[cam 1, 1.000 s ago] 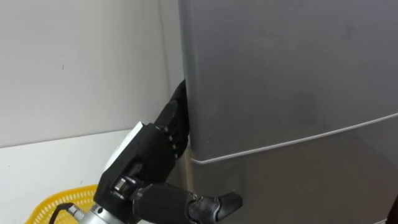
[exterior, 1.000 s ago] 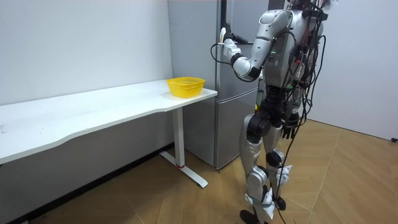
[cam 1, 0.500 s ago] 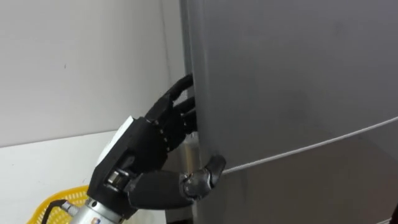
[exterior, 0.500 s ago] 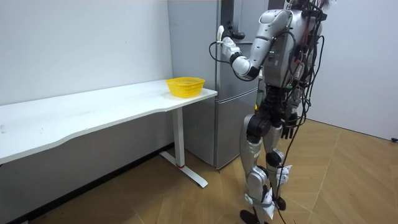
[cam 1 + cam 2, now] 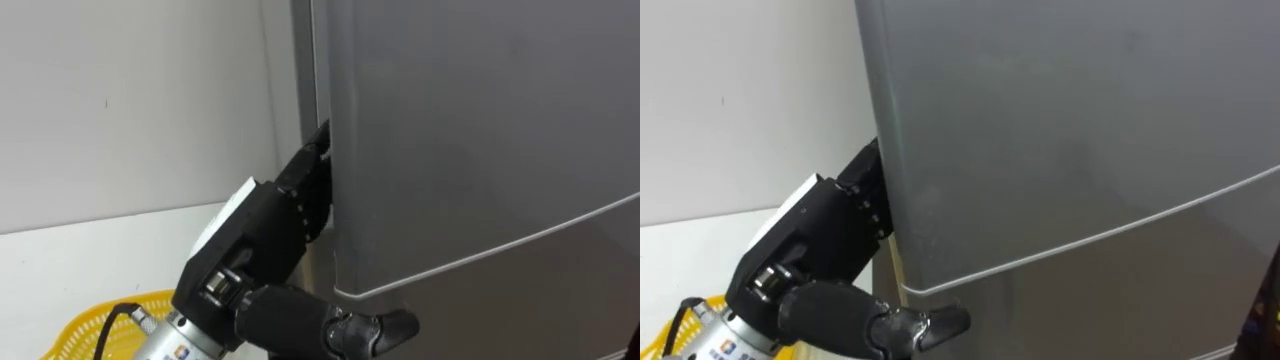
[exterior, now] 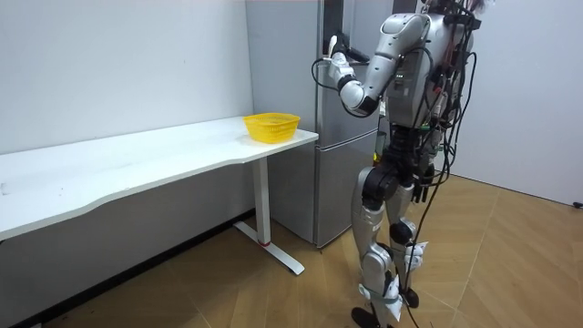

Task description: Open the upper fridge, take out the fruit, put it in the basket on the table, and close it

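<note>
The grey upper fridge door [image 5: 480, 140] stands right in front of me, above the seam to the lower door [image 5: 520, 300]. My left hand [image 5: 265, 235] is at the upper door's left edge. Its fingers hook behind that edge into a narrow dark gap, and the thumb [image 5: 385, 328] lies across the door's front near the seam. The fridge's inside is hidden. In the room view I stand upright before the fridge [image 6: 342, 164] with the left hand [image 6: 339, 66] raised to it, while my right hand [image 6: 422, 189] hangs beside my hip.
A yellow basket [image 5: 90, 325] sits on the end of the long white table [image 6: 137, 159], just left of the fridge. A white wall runs behind the table. Open wooden floor lies behind me and on the room view's right.
The left hand's fingers, spread at the door's edge half a second ago, have slid behind it. The thumb still lies across the door's front. The edge now sits further right.
</note>
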